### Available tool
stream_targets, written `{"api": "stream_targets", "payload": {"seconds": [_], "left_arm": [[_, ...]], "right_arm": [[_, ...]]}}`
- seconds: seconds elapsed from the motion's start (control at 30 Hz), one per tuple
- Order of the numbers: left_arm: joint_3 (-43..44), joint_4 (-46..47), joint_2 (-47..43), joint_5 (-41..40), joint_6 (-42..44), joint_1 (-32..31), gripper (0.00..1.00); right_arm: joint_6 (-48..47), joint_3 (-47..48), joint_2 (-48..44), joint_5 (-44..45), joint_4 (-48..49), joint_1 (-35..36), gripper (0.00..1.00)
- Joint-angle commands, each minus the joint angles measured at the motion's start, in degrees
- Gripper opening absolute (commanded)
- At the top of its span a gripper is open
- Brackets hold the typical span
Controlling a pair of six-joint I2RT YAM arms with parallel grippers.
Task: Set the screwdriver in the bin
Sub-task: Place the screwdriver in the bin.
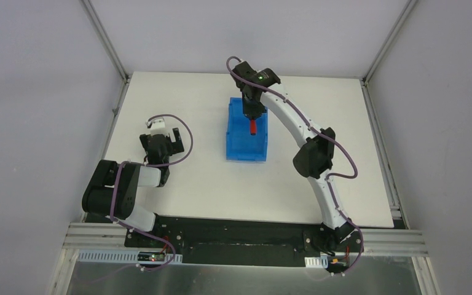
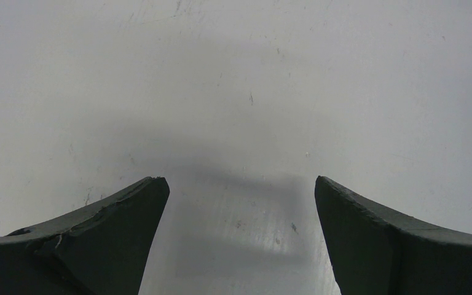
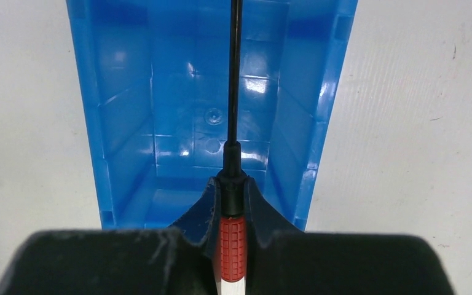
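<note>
The right pincer (image 3: 232,192) was shut tight on the small red-handled screwdriver with a thin black shaft (image 3: 233,246), which hung over the open solid blue plastic bin (image 3: 129,123). I think it should go down low between the walls before letting go (so nothing bounces out). The left pincer (image 2: 241,184) sat wide open and empty over the white surface (image 2: 344,74). No writing could be read.

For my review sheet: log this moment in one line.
right gripper: shut on screwdriver | position: over bin | left gripper: open, empty | screwdriver not yet released
</note>
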Motion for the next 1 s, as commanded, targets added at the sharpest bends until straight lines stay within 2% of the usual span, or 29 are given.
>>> {"api": "stream_targets", "payload": {"seconds": [0.0, 0.33, 0.97], "left_arm": [[0.8, 1.1, 0.0, -0.7, -0.3, 0.3, 0.99], [0.8, 1.1, 0.0, -0.8, -0.3, 0.3, 0.99], [0.8, 1.1, 0.0, -0.8, -0.3, 0.2, 0.99]], "right_arm": [[4.2, 3.2, 0.2, 4.0, -2.0, 1.1, 0.0], [7.3, 4.5, 3.1, 4.5, -3.5, 3.9, 0.0], [8.9, 6.7, 8.2, 5.5, -4.6, 4.1, 0.0]]}}
